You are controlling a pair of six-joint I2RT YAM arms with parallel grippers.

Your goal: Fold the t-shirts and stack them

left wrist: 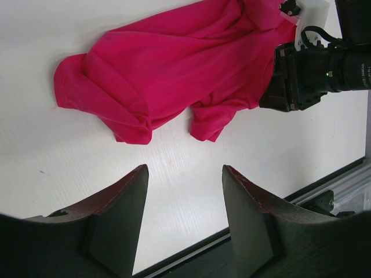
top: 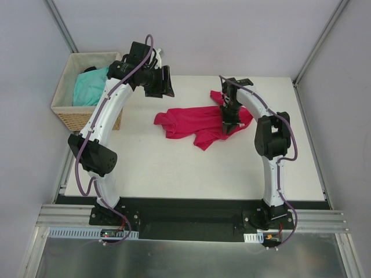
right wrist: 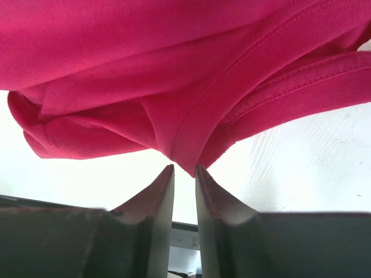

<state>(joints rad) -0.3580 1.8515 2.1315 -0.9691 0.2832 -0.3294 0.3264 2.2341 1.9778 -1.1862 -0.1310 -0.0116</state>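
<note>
Crimson-pink t-shirt lies crumpled on the table. The right gripper pinches a fold of its hem between narrow jaws. The left gripper hangs partly open above the table, beside the shirt. The turquoise t-shirt sits in the wicker basket.

t-shirt on table, second t-shirt in basket

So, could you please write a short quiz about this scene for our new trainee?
1. True or false: the turquoise fabric t-shirt lies inside the woven wicker basket.
2. Fill in: the left gripper has its jaws ___ and holds nothing.
3. Which gripper pinches a fold of the crimson-pink fabric t-shirt? A) left gripper B) right gripper C) neither
Key: 1 true; 2 open; 3 B.
</note>
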